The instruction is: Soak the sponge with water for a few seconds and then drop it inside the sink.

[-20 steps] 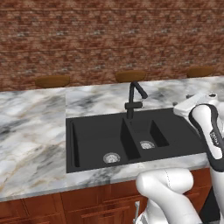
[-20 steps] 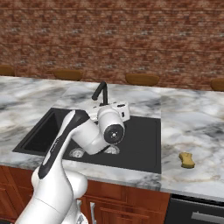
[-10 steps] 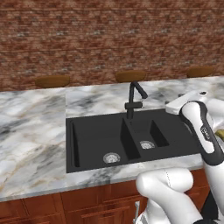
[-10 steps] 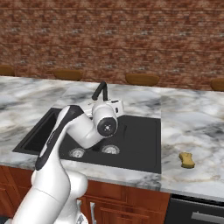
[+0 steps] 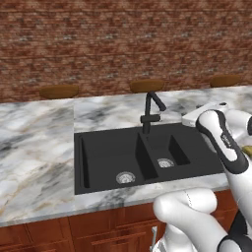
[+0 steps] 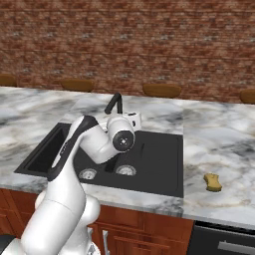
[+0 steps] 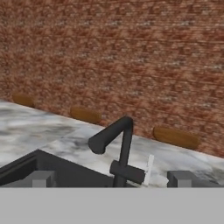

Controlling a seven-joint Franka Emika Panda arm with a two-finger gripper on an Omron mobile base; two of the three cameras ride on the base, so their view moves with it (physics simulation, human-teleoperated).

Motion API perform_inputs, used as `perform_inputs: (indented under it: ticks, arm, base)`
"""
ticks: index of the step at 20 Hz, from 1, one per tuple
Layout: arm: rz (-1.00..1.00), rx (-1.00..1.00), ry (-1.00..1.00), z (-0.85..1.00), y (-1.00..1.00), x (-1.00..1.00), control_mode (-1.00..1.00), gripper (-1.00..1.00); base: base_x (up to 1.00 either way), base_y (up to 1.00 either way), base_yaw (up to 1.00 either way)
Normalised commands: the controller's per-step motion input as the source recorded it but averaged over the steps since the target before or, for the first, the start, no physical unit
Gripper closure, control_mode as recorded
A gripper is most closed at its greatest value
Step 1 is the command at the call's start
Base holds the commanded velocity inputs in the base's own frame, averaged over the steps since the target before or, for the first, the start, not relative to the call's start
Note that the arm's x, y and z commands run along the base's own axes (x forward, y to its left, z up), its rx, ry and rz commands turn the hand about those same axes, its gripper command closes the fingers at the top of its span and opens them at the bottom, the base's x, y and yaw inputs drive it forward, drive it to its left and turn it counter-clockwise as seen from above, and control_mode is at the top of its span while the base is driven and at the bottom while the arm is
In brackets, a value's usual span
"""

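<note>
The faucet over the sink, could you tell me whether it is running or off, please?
Off. No stream falls from the faucet spout, and both basins of the sink look dry around their drains.

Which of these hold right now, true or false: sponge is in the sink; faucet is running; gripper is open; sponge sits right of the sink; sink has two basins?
1. The sponge is in the sink. False: it lies on the counter.
2. The faucet is running. False: no stream shows.
3. The gripper is open. True: nothing sits between its tips.
4. In the right base view, the sponge sits right of the sink. True.
5. The sink has two basins. True.
</note>
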Motion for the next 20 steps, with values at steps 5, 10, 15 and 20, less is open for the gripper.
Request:
perform_inputs:
  ticks: [5, 10, 15, 20]
  arm:
    - [0.00, 0.00, 0.00, -0.18, 0.00, 0.19, -1.00, -1.00]
    - [0.00, 0.00, 0.00, -0.20, 0.00, 0.11, -1.00, -1.00]
    - [0.00, 0.00, 0.00, -0.22, 0.00, 0.06, -1.00, -1.00]
    - [0.00, 0.00, 0.00, -0.11, 0.00, 0.03, -1.00, -1.00]
  base:
    - [0.00, 0.00, 0.00]
    - [0.00, 0.00, 0.00]
    - [0.00, 0.00, 0.00]
    - [0.00, 0.00, 0.00]
